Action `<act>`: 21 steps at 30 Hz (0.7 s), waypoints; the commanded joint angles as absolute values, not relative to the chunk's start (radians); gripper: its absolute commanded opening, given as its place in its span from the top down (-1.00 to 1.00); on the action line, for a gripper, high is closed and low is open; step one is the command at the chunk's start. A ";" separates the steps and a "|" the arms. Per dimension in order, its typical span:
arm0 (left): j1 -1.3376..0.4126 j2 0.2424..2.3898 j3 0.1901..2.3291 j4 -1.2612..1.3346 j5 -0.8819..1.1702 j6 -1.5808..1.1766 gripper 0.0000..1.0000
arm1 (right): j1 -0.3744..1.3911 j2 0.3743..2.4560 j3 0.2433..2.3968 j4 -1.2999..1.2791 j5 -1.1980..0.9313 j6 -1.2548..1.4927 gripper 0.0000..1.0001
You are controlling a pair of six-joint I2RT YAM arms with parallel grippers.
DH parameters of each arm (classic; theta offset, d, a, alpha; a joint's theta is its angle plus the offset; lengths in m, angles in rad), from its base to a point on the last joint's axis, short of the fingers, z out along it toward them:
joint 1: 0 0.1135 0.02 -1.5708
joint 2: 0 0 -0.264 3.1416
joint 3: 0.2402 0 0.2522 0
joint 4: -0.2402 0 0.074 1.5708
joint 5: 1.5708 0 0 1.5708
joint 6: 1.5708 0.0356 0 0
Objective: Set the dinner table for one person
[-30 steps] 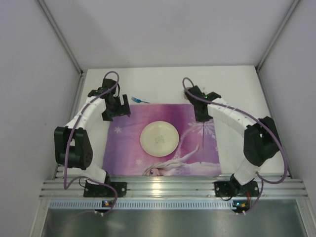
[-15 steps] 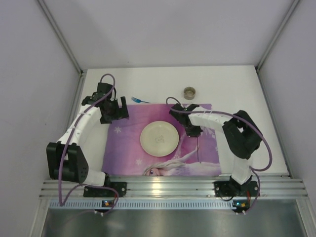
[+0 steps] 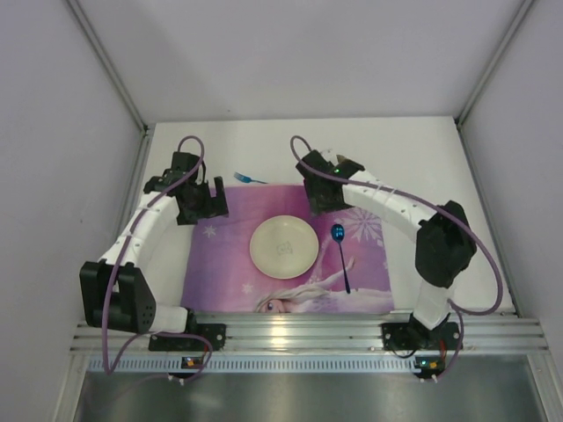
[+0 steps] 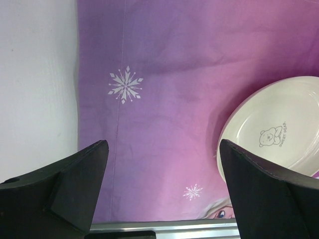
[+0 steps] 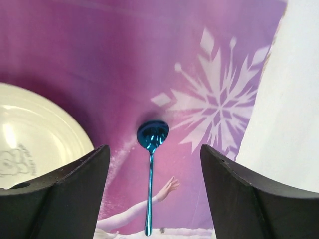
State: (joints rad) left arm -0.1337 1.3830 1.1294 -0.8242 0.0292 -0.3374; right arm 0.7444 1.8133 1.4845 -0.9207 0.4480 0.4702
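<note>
The white counter point(image 3: 422, 149) fills the space between the walls, with a ribbed metal rail point(image 3: 299, 334) along its near edge. A purple snowflake mat point(image 3: 229, 264) lies on its middle, up against the rail. A cream plate point(image 3: 284, 247) sits at the centre of the mat. A blue spoon point(image 3: 342, 259) lies flat on the mat just to the plate's right. It does not touch the plate. Its bowl points to the far side and its handle to the rail. A small blue fork point(image 3: 249, 178) rests on the counter at the mat's far edge.

The left claw point(image 3: 204, 202) hangs over the mat's far left corner. Its 2 fingers point(image 4: 75, 189) are spread wide with only cloth below the gap. The right claw point(image 3: 322, 199) hangs over the mat's far edge, right of the plate. Its fingers point(image 5: 65, 194) are also spread and grip nothing. Its wrist view shows the spoon lower down on the mat between them, clear of both.
</note>
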 commanded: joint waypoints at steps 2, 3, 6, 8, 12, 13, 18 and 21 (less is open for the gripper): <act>-0.137 1.365 1.167 -0.839 0.020 -0.324 -0.97 | 0.613 1.781 1.620 -0.897 0.405 0.373 -0.47; -0.137 1.371 1.173 -0.845 0.018 -0.325 -0.98 | 0.580 1.798 1.662 -0.888 0.379 0.377 -0.48; -0.137 1.371 1.192 -0.861 0.009 -0.324 -0.98 | 0.460 1.885 1.759 -0.867 0.253 0.403 -0.47; -0.137 1.370 1.198 -0.868 0.009 -0.322 -0.97 | 0.396 1.965 1.824 -0.856 0.181 0.411 -0.46; -0.137 1.371 1.207 -0.880 -0.028 -0.330 -0.97 | 0.347 2.126 2.044 -0.861 0.117 0.407 -0.42; -0.137 1.376 1.210 -0.882 -0.032 -0.336 -0.97 | 0.345 2.187 2.081 -0.861 0.107 0.402 -0.41; -0.137 1.404 1.233 -0.893 -0.051 -0.353 -0.97 | 0.337 2.363 2.259 -0.882 0.112 0.406 -0.39; -0.137 1.433 1.265 -0.913 -0.083 -0.353 -0.97 | 0.328 2.416 2.289 -0.874 0.118 0.407 -0.33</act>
